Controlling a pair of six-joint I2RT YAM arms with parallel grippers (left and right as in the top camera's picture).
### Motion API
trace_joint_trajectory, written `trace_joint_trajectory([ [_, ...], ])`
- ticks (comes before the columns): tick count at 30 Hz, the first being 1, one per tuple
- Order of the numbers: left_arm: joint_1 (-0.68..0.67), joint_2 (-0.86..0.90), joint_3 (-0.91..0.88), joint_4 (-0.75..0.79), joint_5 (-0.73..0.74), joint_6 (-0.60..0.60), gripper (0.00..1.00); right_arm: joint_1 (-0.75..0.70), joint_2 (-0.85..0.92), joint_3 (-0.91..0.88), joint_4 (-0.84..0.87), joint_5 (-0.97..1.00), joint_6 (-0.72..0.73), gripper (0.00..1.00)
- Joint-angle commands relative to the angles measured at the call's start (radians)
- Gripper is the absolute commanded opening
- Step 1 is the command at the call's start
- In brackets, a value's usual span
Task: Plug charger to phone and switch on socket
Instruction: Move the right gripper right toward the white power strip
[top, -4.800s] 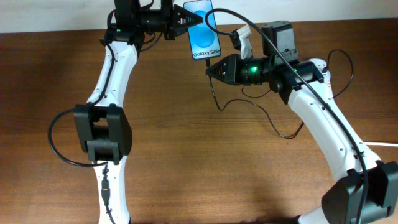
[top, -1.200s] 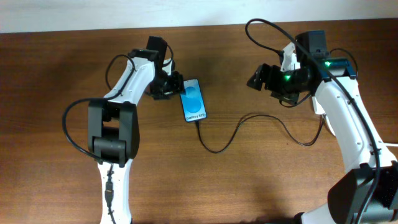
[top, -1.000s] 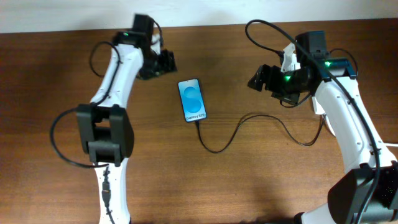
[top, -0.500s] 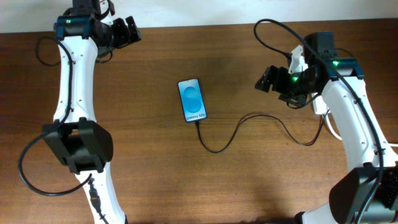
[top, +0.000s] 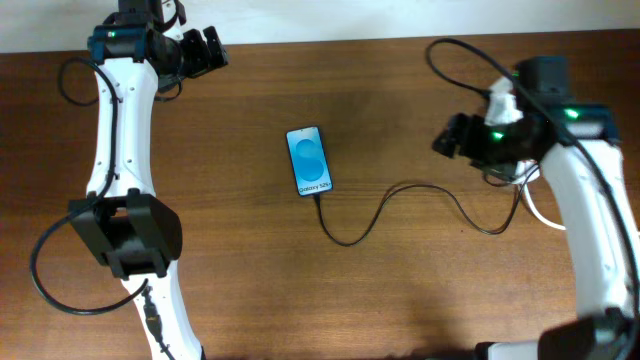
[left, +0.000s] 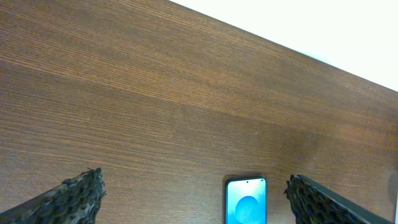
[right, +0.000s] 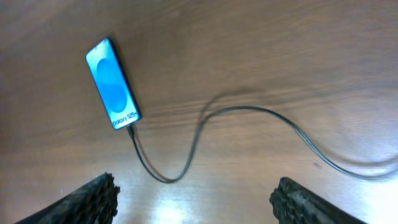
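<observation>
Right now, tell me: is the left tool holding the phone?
No, the phone lies on the table while the left tool hangs empty far from it.

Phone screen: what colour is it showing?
The phone screen is bright blue with a darker blue oval. It shows best in the right wrist view.

The phone (top: 309, 161) is laid flat, screen up, just left of the centre of the overhead frame, with its long side nearly upright. A bright blue screen with a darker oval and small dark lettering is shown. The charger (top: 420, 184), a thin black cable, is joined to the phone's lower short edge. It is strung in loose curves toward the right of the frame, where its far end cannot be made out.
</observation>
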Motion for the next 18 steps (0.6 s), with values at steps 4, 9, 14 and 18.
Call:
trace_joint_trajectory([
  [4,0.000,-0.014,0.012,-0.001,-0.007,0.004,0.99,-0.146,-0.192,0.016,-0.112,0.048,-0.022,0.89],
  [9,0.001,-0.014,0.012,-0.001,-0.007,0.004,0.99,-0.273,-0.240,0.026,-0.176,0.041,-0.071,0.91],
  [14,0.001,-0.014,0.012,-0.001,-0.007,0.004,0.99,-0.417,-0.226,0.147,-0.211,0.045,-0.127,0.92],
  [18,0.001,-0.014,0.012,-0.001,-0.007,0.004,0.99,-0.579,-0.204,0.265,-0.195,0.045,-0.138,0.94],
])
